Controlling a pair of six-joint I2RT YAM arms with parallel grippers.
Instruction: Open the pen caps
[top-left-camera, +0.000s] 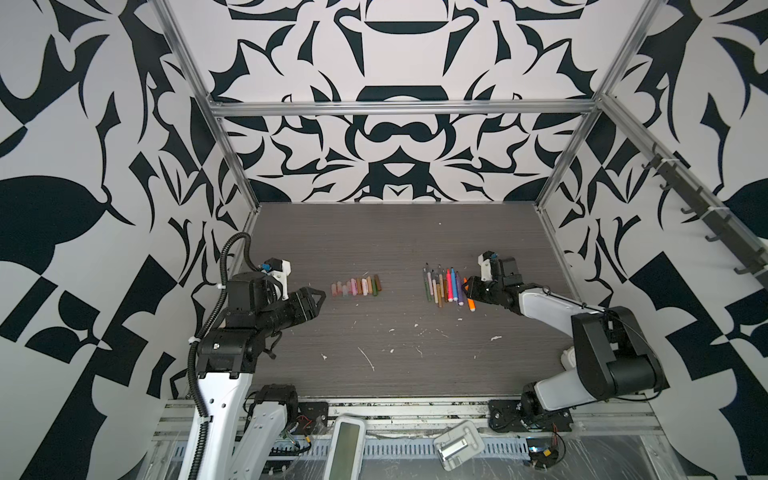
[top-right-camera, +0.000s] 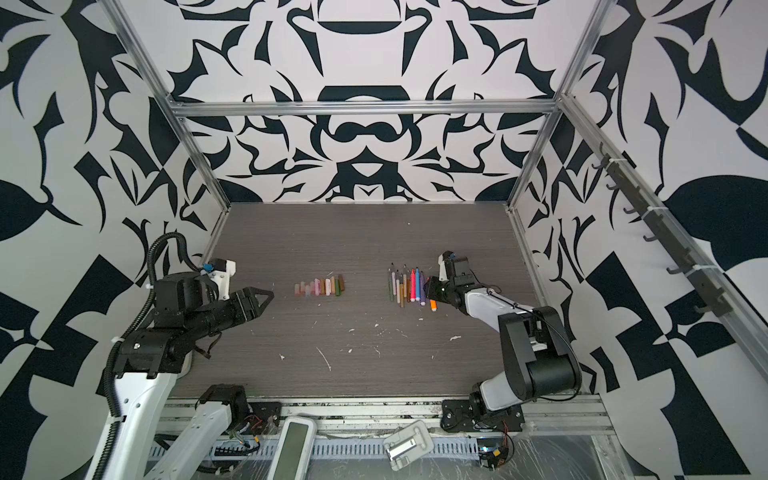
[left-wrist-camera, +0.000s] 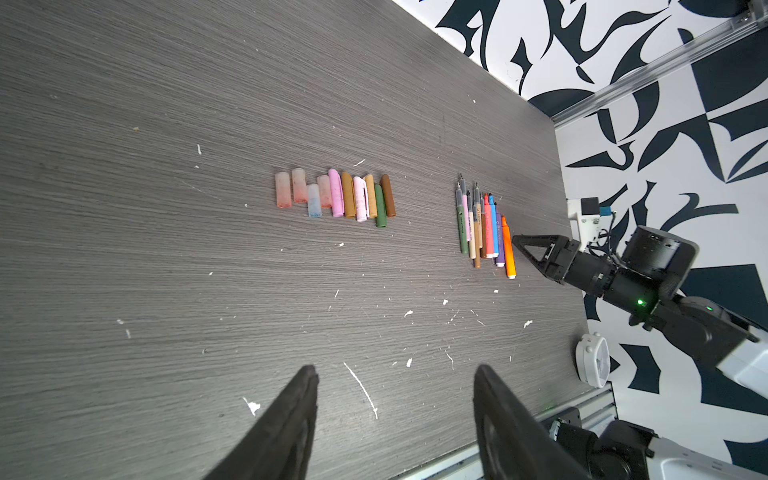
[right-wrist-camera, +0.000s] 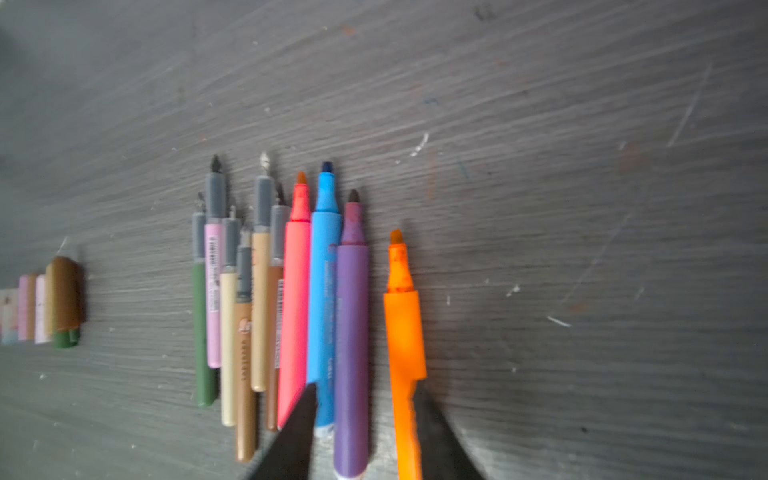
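Caps: stubby plastic pen caps, brown to pale pink, rowed on the grey wood-grain tabletop, sorted apart from their barrels.
Pens: slim coloured felt-tip pens, tips bare; we judge the uncapping done.
Right fingers: narrowly parted over the orange pen's tail, clamping nothing.
Left fingers: wide, empty, parked clear.

Wide bare table between the pen caps and the pens.
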